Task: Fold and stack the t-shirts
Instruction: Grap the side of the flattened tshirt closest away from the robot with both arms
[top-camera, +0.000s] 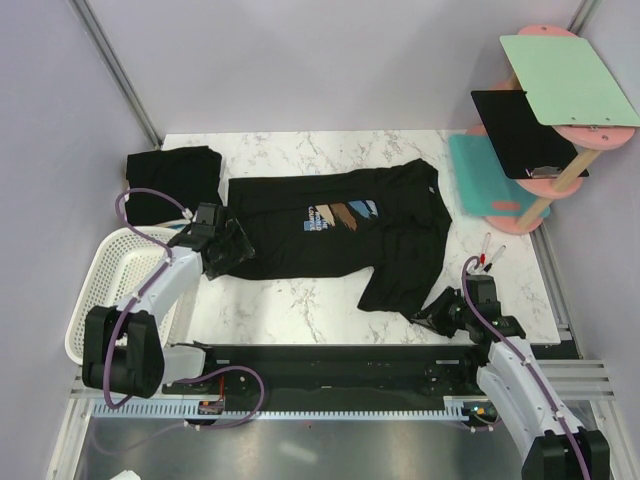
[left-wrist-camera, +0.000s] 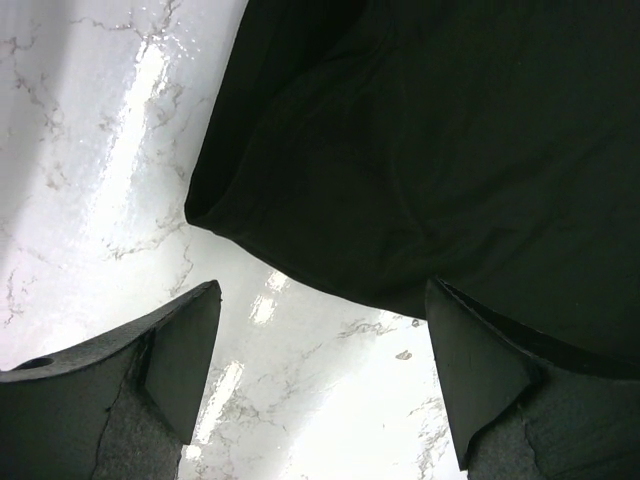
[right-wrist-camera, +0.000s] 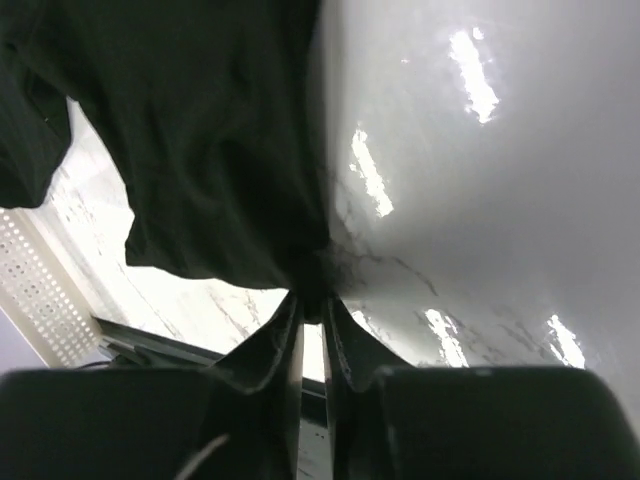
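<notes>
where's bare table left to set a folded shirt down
Widest bare patch: the near strip of table between the printed shirt and the arms' rail, bordered by left gripper and right gripper. A narrower strip runs behind the shirt. Crowded: back left, where the folded shirt lies behind the basket.

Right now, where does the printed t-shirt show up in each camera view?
Top view: printed t-shirt spread out mid-table, print facing up.
Left wrist: printed t-shirt fills the upper right, above the open left tool.
Right wrist: printed t-shirt at upper left, narrowing down into the right tool, which pinches it.
Shared landmark: the white marble table, visible in all three.
</notes>
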